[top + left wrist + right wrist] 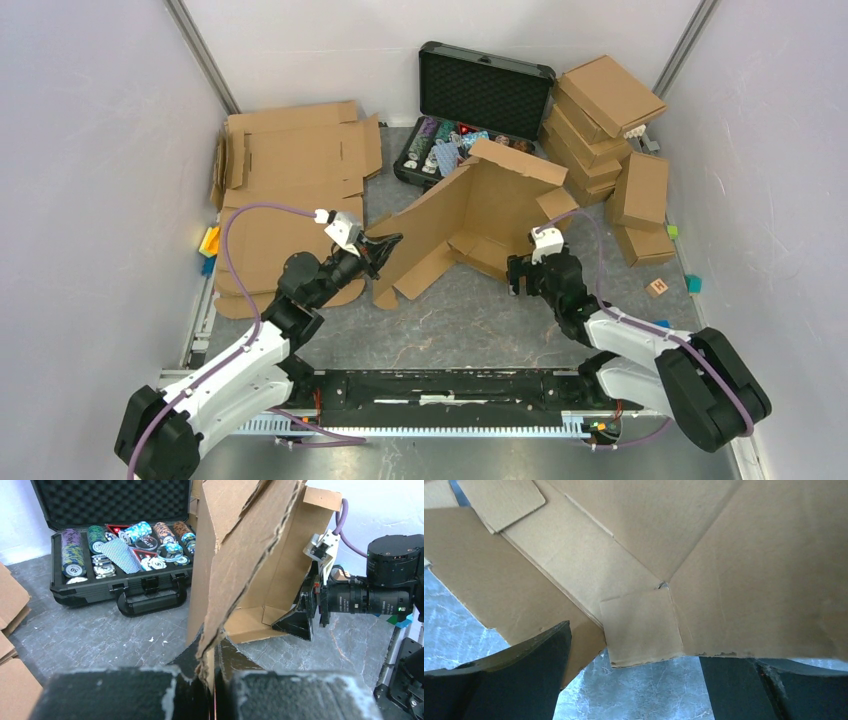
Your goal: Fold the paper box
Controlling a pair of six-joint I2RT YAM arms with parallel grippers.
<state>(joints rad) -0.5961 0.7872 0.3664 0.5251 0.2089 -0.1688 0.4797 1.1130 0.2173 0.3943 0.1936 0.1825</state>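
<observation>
The paper box (470, 215) is a plain brown cardboard piece, partly raised in the middle of the table, one large panel tilted up. My left gripper (385, 247) is shut on the torn edge of that panel (235, 570), the cardboard pinched between the pads. My right gripper (517, 273) is open at the box's near right corner. In the right wrist view its fingers (514, 675) stand apart under the cardboard (644, 625), with a small tab hanging between them. The right gripper also shows in the left wrist view (300, 622).
A black hard case (470, 110) with foam lining and coloured chips stands open behind the box. Flat cardboard sheets (290, 160) lie at the back left. Folded boxes (605, 125) are stacked at the back right. Small coloured blocks (657, 287) lie by the walls.
</observation>
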